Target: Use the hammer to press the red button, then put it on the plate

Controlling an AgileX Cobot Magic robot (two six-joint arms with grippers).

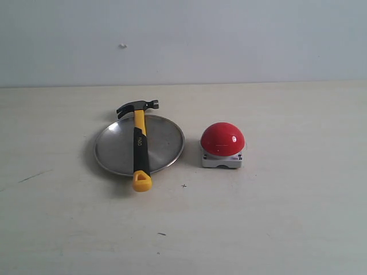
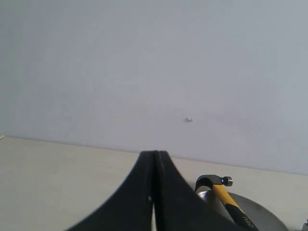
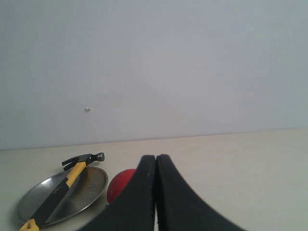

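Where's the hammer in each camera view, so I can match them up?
Exterior view: hammer left of centre, lying across the plate, head toward the wall.
Left wrist view: head and part of the handle, beside the shut left gripper.
Right wrist view: whole hammer, on the plate beside the red button.
Shared landmark: the plate.

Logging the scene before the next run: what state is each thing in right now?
hammer: lying across the plate, head and looped end overhanging the rim, not held.
plate: flat on the table, carrying the hammer.
red button: upright beside the plate, nothing touching it.
left gripper: jaws shut, empty.
right gripper: jaws shut, empty.
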